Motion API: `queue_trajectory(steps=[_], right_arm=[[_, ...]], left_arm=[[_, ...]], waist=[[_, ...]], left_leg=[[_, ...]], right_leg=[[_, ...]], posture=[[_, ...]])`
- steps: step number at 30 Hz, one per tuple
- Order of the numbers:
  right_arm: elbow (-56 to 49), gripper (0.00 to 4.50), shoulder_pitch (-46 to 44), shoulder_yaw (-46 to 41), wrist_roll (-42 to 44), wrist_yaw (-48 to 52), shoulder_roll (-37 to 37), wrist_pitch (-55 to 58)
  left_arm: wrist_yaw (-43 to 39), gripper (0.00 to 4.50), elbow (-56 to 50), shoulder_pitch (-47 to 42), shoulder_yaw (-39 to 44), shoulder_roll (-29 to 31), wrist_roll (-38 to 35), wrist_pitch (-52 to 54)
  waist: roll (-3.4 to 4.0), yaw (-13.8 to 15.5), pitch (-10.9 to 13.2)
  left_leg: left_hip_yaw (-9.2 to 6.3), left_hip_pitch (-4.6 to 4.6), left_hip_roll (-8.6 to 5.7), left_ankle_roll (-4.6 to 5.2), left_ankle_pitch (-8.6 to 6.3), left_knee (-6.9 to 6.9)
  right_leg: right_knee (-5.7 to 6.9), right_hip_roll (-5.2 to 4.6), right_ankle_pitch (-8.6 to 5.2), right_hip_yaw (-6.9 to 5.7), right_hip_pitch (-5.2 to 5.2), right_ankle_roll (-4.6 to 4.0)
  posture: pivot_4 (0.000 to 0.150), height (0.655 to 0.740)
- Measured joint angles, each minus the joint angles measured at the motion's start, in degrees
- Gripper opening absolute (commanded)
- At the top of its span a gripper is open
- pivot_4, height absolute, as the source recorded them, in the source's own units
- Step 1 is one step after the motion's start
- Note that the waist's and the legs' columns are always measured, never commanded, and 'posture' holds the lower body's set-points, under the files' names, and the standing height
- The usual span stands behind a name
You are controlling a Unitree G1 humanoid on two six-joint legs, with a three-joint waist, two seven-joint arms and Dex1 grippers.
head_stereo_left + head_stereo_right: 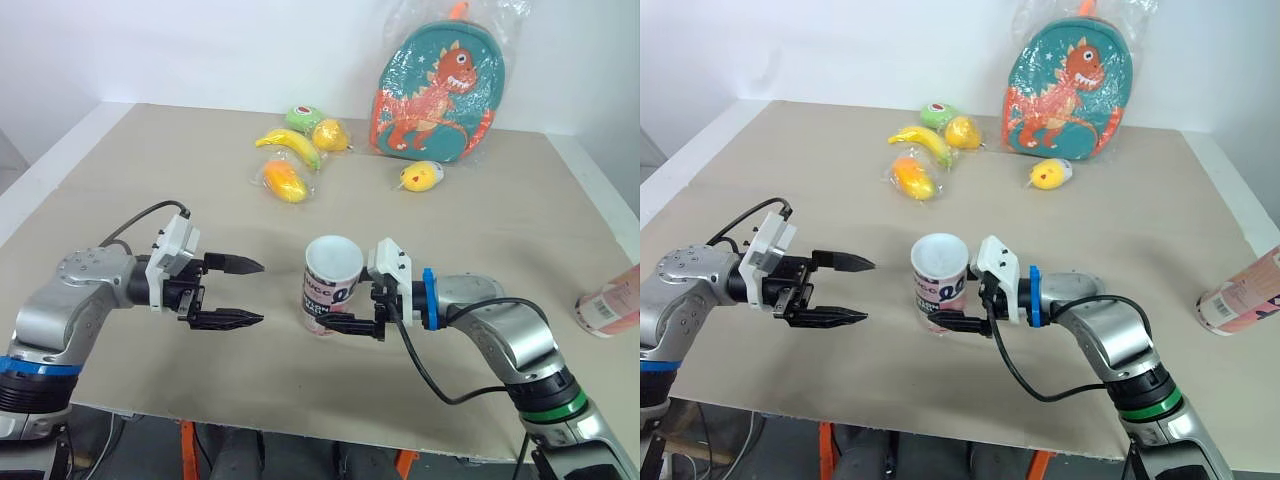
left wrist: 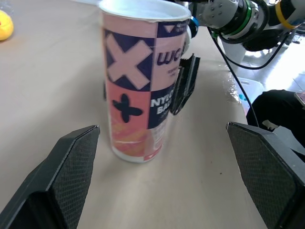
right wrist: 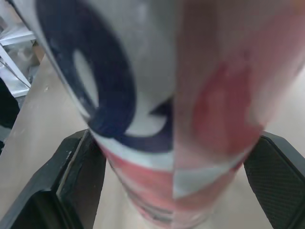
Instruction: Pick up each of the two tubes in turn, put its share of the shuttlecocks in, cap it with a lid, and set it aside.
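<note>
A pink, navy and white tube (image 1: 331, 280) stands upright with a white lid on its top at the middle of the table (image 1: 150, 180). My right gripper (image 1: 328, 306) reaches in from the right, open around the tube low on its wall. One of its fingers (image 2: 186, 86) presses the tube's side, and the tube (image 3: 162, 109) fills the gap between both. My left gripper (image 1: 250, 292) hovers open a short way left of the tube, holding nothing. A second tube (image 1: 610, 303) lies on its side at the table's right edge.
At the back of the table, a dinosaur backpack (image 1: 436, 92) in plastic leans against the wall. Wrapped toy fruit lies in front of it: a banana (image 1: 290, 146), an orange piece (image 1: 285, 181), a lemon (image 1: 331, 134) and a yellow toy (image 1: 421, 177). The near edge runs just below both arms.
</note>
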Motion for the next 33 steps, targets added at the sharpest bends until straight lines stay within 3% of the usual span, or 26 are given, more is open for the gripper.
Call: queue_trajectory(steps=[7, 15, 22, 26, 33], right_arm=[[0.0, 2.52, 0.5, -0.7, 0.3, -0.1, 0.6, 0.1], [-3.8, 2.52, 5.2, -11.0, 5.1, -2.9, -1.4, 3.5], [1.6, 2.52, 13.1, -34.5, 5.7, -14.4, -2.9, 0.7], [5.9, 2.52, 17.3, -46.1, 5.7, -20.5, -2.1, -1.4], [9.5, 2.52, 20.9, -52.5, 5.2, -27.8, -1.3, -2.4]], left_arm=[[-0.1, 4.5, 0.3, -1.4, -0.8, -0.7, 0.1, -0.5], [-1.3, 4.5, 4.8, -6.0, -4.3, -4.8, 1.0, -1.8], [1.5, 4.5, 13.3, -15.6, -8.2, -17.3, 2.8, -4.1], [3.8, 4.5, 16.5, -18.8, -8.8, -21.3, 3.7, -4.3], [4.9, 4.5, 20.8, -20.7, -10.9, -25.6, 6.7, -6.8]], waist=[[0.0, 0.0, 0.0], [-0.02, 0.3, 0.0], [-0.05, 1.6, 0.0], [0.03, 1.1, 0.0], [0.4, 0.0, 0.0]], left_leg=[[0.0, 0.0, 0.0, 0.0, 0.0, 0.0], [-0.02, -0.03, -0.05, 0.0, 0.0, 0.01], [-0.03, -0.08, -0.24, 0.01, 0.0, 0.21], [0.02, -0.08, -0.31, 0.07, -0.03, 0.2], [0.09, -0.03, -0.34, 0.08, -0.03, 0.19]], right_leg=[[0.0, 0.0, 0.0, -0.01, 0.0, -0.01], [0.0, -0.01, 0.02, -0.01, 0.03, -0.01], [-0.03, -0.13, 0.1, 0.03, 0.11, 0.12], [-0.03, -0.16, 0.14, 0.15, 0.11, 0.06], [-0.02, -0.16, 0.17, 0.26, 0.11, 0.15]], posture=[[0.15, 0.74], [0.15, 0.74], [0.15, 0.74], [0.15, 0.74], [0.15, 0.74]])
